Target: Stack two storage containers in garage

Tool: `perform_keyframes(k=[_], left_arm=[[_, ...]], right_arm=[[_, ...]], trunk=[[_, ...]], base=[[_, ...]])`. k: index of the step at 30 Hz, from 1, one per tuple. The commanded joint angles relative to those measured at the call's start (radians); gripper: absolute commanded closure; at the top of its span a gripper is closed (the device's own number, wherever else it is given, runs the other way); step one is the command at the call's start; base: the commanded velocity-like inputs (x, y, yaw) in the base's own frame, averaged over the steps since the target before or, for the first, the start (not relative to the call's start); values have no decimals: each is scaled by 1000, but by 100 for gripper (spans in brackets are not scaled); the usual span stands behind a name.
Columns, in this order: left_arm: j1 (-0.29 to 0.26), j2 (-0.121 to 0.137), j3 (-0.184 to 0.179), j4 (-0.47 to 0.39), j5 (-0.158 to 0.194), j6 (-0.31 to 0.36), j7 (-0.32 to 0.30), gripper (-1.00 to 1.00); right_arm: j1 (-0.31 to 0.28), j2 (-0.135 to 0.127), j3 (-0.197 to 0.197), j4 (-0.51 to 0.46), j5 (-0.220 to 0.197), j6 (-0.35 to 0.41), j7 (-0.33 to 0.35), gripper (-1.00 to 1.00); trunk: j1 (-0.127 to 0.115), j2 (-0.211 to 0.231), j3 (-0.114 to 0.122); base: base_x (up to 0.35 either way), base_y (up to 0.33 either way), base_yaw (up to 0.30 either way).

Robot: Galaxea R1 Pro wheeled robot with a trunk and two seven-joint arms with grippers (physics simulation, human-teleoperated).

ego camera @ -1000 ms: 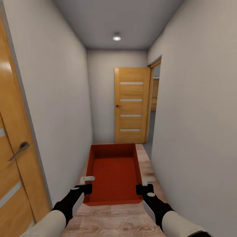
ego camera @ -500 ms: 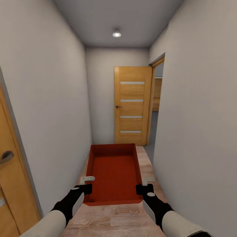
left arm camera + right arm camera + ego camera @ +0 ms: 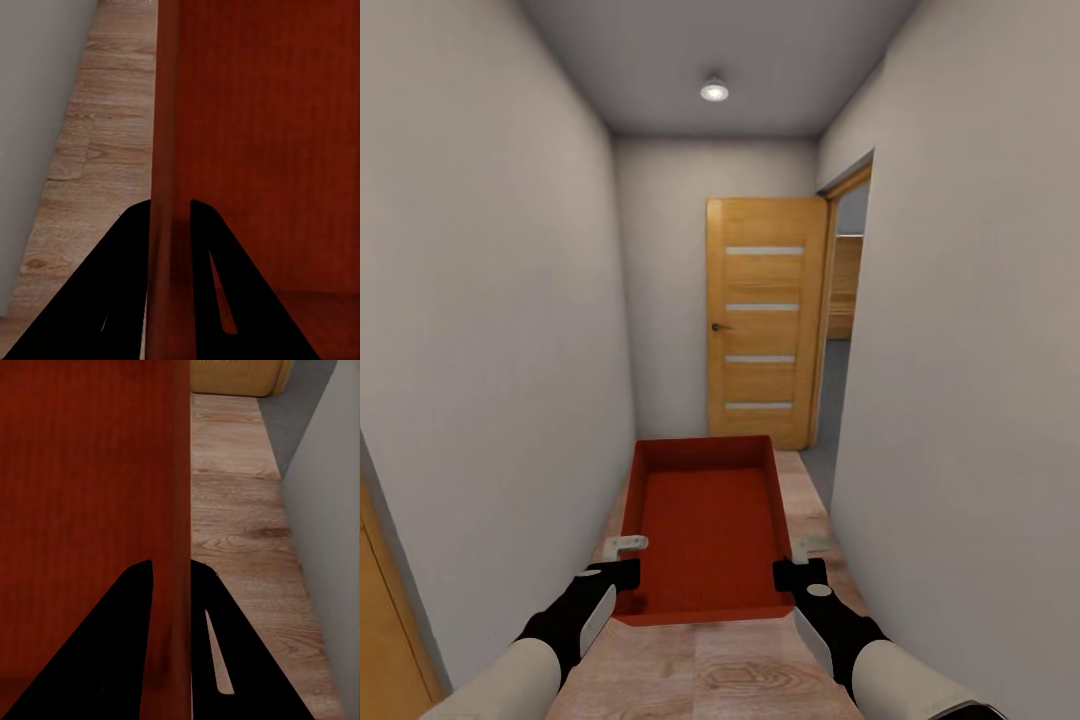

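both the left gripper [image 3: 624, 562] and right gripper [image 3: 797, 561] are pinching the walls of one container [image 3: 705, 525], carrying it down a hallway; garage placement and stacking are remaining.

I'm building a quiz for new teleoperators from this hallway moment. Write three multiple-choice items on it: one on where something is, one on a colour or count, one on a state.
1. Where is the storage container?
A. On the floor by the door
B. Carried between both hands
C. On a shelf

2. How many pale stripes cross the wooden door at the end of the hallway?
A. Two
B. Four
C. Six

3. How does the left hand stand?
A. Open, clear of the container
B. Shut on the container's side wall
C. Shut on a door handle

Answers: 1 B, the storage container hangs between the left hand and the right hand, above the plank floor. 2 B, the wooden door bears four. 3 B, the left wrist view shows its fingers either side of the wall.
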Motion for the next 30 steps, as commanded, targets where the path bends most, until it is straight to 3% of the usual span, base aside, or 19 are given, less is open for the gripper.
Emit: perform_keyframes(k=[1, 30], left_arm=[[1, 13, 1, -2, -12, 7, 12, 100], [1, 14, 1, -2, -12, 7, 12, 100]], right_arm=[[-2, -1, -26, -2, -1, -5, -7, 100], [-2, -1, -26, -2, -1, -11, -7, 100]], trunk=[[1, -1, -1], [1, -1, -1]], base=[[323, 0, 0], [323, 0, 0]])
